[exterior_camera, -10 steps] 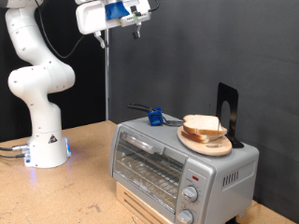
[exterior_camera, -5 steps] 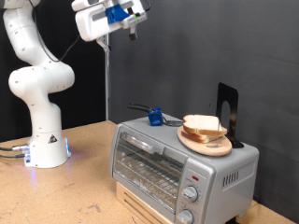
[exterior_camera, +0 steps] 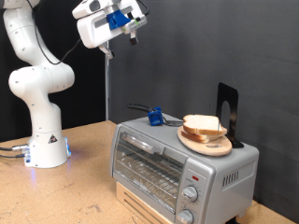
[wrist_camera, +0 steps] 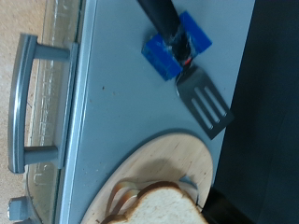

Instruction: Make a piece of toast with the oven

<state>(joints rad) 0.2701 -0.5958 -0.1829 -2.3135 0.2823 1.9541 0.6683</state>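
The silver oven (exterior_camera: 177, 161) stands on the table at the exterior view's right, its glass door shut and its handle bar (exterior_camera: 140, 140) across the front. On its top lies a round wooden plate (exterior_camera: 207, 143) bearing the piece of toast (exterior_camera: 203, 124), stacked pale slices with brown crust. My gripper (exterior_camera: 123, 39) hangs high above and to the exterior view's left of the oven, holding nothing I can see. The wrist view looks down on the oven top (wrist_camera: 112, 84), the handle bar (wrist_camera: 28, 103), the plate (wrist_camera: 173, 159) and the toast (wrist_camera: 163, 207); my fingers do not show there.
A black spatula (wrist_camera: 201, 98) with a blue block (wrist_camera: 176, 47) on its handle lies on the oven top behind the plate, also visible as the blue block (exterior_camera: 154, 117). A black stand (exterior_camera: 227, 110) rises behind the plate. Round knobs (exterior_camera: 191, 194) sit at the oven's right. The robot base (exterior_camera: 42, 140) stands left.
The hand has shifted slightly down and tilted a little. Oven, plate and toast have not moved.
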